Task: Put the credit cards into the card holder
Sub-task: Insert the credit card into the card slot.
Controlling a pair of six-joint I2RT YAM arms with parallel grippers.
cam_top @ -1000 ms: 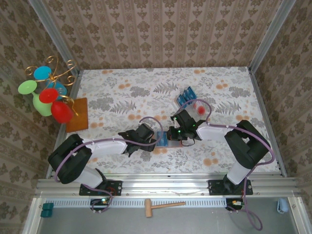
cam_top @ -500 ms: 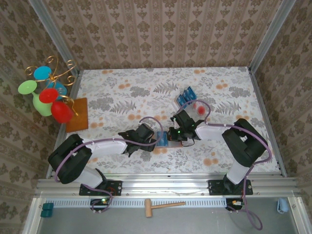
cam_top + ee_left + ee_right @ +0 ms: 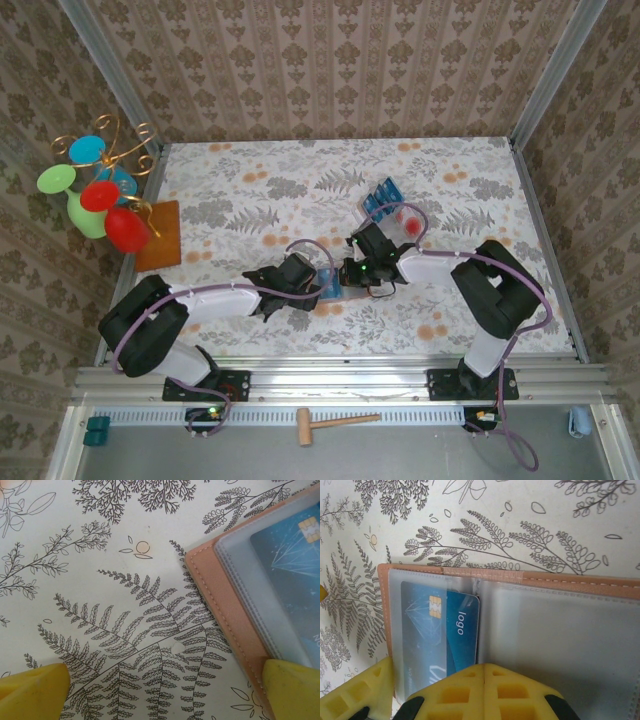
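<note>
The card holder (image 3: 470, 572) lies open on the floral table, with its clear sleeves facing up. A blue credit card (image 3: 440, 630) with a chip and the word "logo" sits partly inside the left sleeve. My right gripper (image 3: 485, 690) is shut, and its joined yellow tips rest at the card's near edge. My left gripper (image 3: 165, 697) is open wide, with one fingertip (image 3: 292, 690) on the holder's leather rim (image 3: 220, 595) and the other on bare table. From above, both grippers meet at the holder (image 3: 333, 288). More blue cards stand in the clear tray (image 3: 383, 200).
A red dot (image 3: 410, 226) marks the tray's near end. An orange-brown mat (image 3: 160, 235) and a colourful ornament (image 3: 100, 195) sit at the left edge. Metal rails frame the table. A wooden mallet (image 3: 335, 423) lies below the front rail.
My right gripper has slid a little to the left over the open holder, towards the left sleeve. The left arm has stayed still.
</note>
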